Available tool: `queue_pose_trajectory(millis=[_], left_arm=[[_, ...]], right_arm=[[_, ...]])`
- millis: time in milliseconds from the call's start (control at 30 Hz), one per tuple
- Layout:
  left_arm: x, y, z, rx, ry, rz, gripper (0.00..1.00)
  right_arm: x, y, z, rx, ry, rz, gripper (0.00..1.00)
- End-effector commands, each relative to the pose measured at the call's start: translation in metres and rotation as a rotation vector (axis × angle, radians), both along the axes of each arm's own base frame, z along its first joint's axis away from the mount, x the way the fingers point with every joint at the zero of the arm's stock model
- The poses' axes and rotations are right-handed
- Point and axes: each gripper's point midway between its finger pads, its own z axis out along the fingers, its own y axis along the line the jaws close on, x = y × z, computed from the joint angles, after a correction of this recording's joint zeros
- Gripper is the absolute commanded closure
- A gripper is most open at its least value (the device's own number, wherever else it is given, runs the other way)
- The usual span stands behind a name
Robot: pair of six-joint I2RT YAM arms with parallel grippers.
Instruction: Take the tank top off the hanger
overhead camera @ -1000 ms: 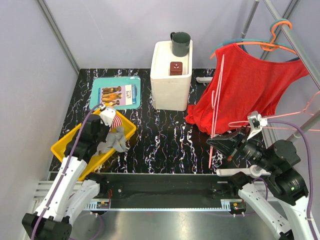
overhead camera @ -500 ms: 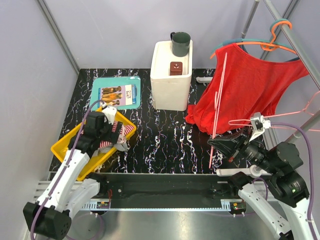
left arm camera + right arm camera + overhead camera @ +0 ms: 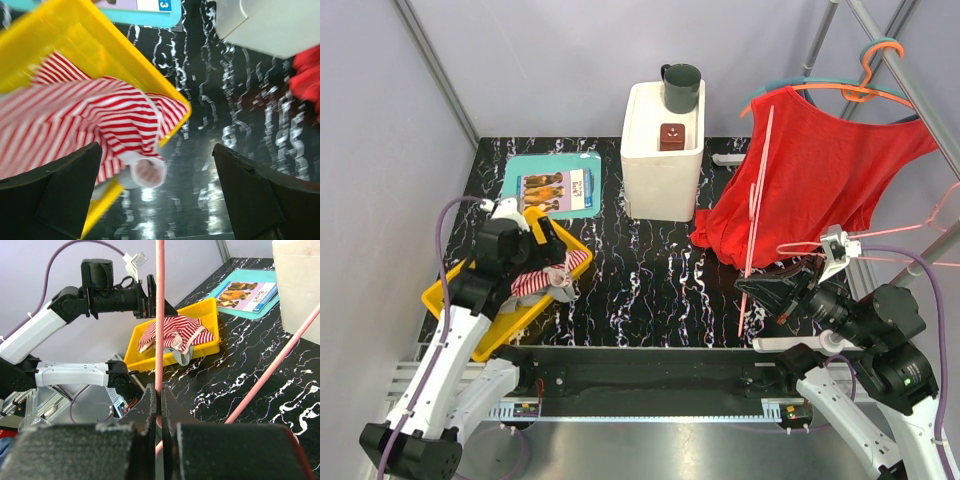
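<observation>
Right gripper (image 3: 160, 410) clamps a pink hanger (image 3: 159, 315), plain only from its wrist. Overhead: red tank top (image 3: 810, 170) far right, left gripper (image 3: 545, 238) agape over striped shirt (image 3: 542, 277).

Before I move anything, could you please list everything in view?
tank top: one, red, hanging right rear
rail hangers: at least two, orange and teal, at the tank top's shoulders
loose hanger: one, pink, slanting across the tank top's front
box: one, white, centre rear
mug: one, dark green, on the box
small block: one, brown, on the box
book: one, teal-edged, left rear
tray: one, yellow, left front
striped garment: one, red and white, in the tray
table: one, black marbled
left pincer: open, over the tray
right pincer: shut on the loose hanger
</observation>
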Motion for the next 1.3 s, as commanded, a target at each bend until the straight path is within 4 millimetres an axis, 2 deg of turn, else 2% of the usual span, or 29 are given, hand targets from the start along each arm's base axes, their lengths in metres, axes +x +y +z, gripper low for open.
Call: queue_pose_trajectory(millis=[0,33,67,133,200,267,367,500,567,600,667,700,800,900,1000,1067,1133,1167,1233,1267], left_arm=[[-0.004,-0.016,-0.018,-0.285,0.054,0.171,0.24],[-0.004,-0.014,-0.018,-0.326,0.034,0.213,0.35],[-0.006,-0.009,-0.029,-0.331,0.047,0.254,0.51],[-0.007,-0.001,-0.035,-0.357,0.035,0.330,0.67],[-0.007,0.002,-0.047,-0.368,0.060,0.361,0.69],[-0.006,-0.005,-0.057,-0.401,0.100,0.347,0.70],[0.001,0.000,-0.071,-0.394,0.139,0.381,0.78],[0.011,0.014,-0.098,-0.408,0.188,0.447,0.77],[0.014,0.010,-0.113,-0.457,0.226,0.415,0.78],[0.014,0.019,-0.129,-0.462,0.282,0.457,0.84],[0.009,0.031,-0.147,-0.468,0.359,0.505,0.99],[0.008,0.043,-0.160,-0.469,0.403,0.536,1.00],[0.006,0.064,-0.169,-0.474,0.426,0.603,1.00],[0.009,0.076,-0.156,-0.431,0.376,0.628,1.00],[0.012,0.089,-0.134,-0.353,0.300,0.621,0.87],[0.014,0.088,-0.115,-0.335,0.251,0.589,0.66],[0.016,0.085,-0.081,-0.307,0.133,0.541,0.48],[0.015,0.075,-0.068,-0.297,0.095,0.490,0.31],[0.013,0.060,-0.021,-0.298,-0.071,0.397,0.19],[0.010,0.044,0.009,-0.315,-0.176,0.318,0.12]], right_arm=[[0.000,-0.001,0.011,0.030,-0.041,-0.006,1.00],[0.000,-0.001,0.011,0.030,-0.038,-0.005,1.00],[-0.001,0.000,0.011,0.030,-0.035,0.002,1.00],[-0.002,0.000,0.013,0.033,-0.038,0.003,1.00],[-0.004,-0.002,0.014,0.037,-0.045,0.000,1.00],[-0.004,-0.003,0.013,0.036,-0.043,-0.004,1.00],[-0.004,-0.002,0.013,0.037,-0.037,-0.002,1.00],[-0.006,-0.003,0.014,0.042,-0.036,-0.003,1.00],[-0.006,-0.004,0.014,0.042,-0.038,-0.011,1.00],[-0.006,-0.004,0.014,0.042,-0.038,-0.010,1.00],[-0.007,-0.005,0.015,0.041,-0.039,-0.011,1.00],[-0.006,-0.005,0.015,0.041,-0.040,-0.013,1.00],[-0.006,-0.006,0.013,0.039,-0.036,-0.021,1.00],[-0.007,-0.007,0.013,0.044,-0.035,-0.022,1.00],[-0.007,-0.007,0.011,0.043,-0.024,-0.023,1.00],[-0.005,-0.006,0.009,0.040,-0.014,-0.024,1.00],[-0.001,-0.005,0.009,0.042,0.000,-0.033,1.00],[0.002,-0.005,0.008,0.041,0.009,-0.040,1.00],[0.008,-0.005,0.008,0.045,0.032,-0.061,1.00],[0.010,-0.004,0.009,0.046,0.036,-0.065,1.00]])
